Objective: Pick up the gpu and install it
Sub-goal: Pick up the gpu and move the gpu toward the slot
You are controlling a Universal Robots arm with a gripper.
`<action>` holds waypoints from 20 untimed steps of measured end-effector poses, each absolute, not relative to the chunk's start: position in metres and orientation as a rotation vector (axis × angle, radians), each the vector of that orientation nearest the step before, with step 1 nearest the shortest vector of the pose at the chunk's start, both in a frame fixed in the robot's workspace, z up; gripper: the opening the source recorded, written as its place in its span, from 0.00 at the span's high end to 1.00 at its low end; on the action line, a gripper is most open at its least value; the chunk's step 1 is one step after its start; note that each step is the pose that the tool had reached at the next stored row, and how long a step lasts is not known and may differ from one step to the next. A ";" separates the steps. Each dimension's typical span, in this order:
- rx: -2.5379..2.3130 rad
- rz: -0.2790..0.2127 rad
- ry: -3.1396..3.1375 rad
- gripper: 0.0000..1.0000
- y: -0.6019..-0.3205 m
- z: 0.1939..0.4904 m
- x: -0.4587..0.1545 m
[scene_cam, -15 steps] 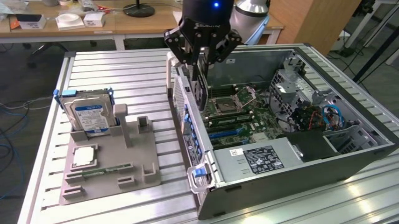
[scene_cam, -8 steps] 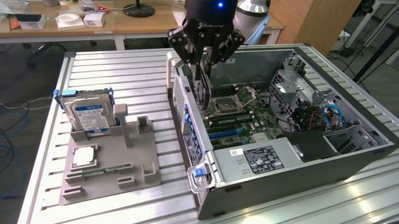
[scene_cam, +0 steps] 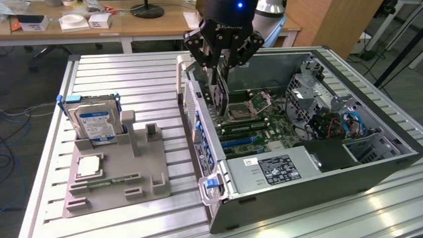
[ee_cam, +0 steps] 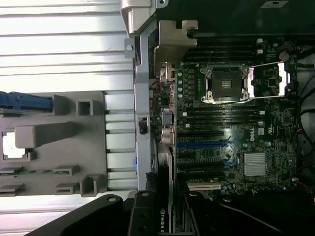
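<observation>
My gripper (scene_cam: pixel 221 74) hangs above the open computer case (scene_cam: pixel 396 153), near the case's wall on the exterior view's left. It is shut on the gpu (scene_cam: pixel 222 99), a thin dark card seen edge-on that hangs straight down from the fingers toward the motherboard (scene_cam: pixel 264 124). In the wrist view the gpu (ee_cam: pixel 164 219) shows a white logo and sits between the dark fingers (ee_cam: pixel 142 216). Its lower edge stands over the row of expansion slots (ee_cam: pixel 202 144), beside the case's rear wall. I cannot tell whether the card touches a slot.
A grey parts holder (scene_cam: pixel 132 188) lies on the slatted table at the exterior view's left, with a silver hard drive (scene_cam: pixel 96 121), a processor chip (scene_cam: pixel 89 166) and a memory stick (scene_cam: pixel 106 181). The case holds a power supply (scene_cam: pixel 278 171), a processor socket (scene_cam: pixel 258 101) and a cabled drive cage (scene_cam: pixel 330 119).
</observation>
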State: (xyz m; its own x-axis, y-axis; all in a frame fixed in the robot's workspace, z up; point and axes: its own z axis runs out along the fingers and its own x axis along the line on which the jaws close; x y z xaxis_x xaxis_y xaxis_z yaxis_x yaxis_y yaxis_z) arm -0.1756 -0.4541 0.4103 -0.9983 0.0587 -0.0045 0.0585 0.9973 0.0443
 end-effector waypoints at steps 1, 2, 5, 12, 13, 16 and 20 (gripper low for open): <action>0.092 0.069 3.134 0.74 -0.454 0.410 -0.175; 0.092 0.069 3.134 0.74 -0.454 0.410 -0.174; 0.092 0.069 3.134 0.74 -0.454 0.410 -0.172; 0.092 0.069 3.134 0.74 -0.454 0.410 -0.166; 0.092 0.069 3.134 0.74 -0.454 0.410 -0.165; 0.092 0.069 3.134 0.74 -0.454 0.410 -0.162; 0.092 0.069 3.134 0.74 -0.454 0.410 -0.157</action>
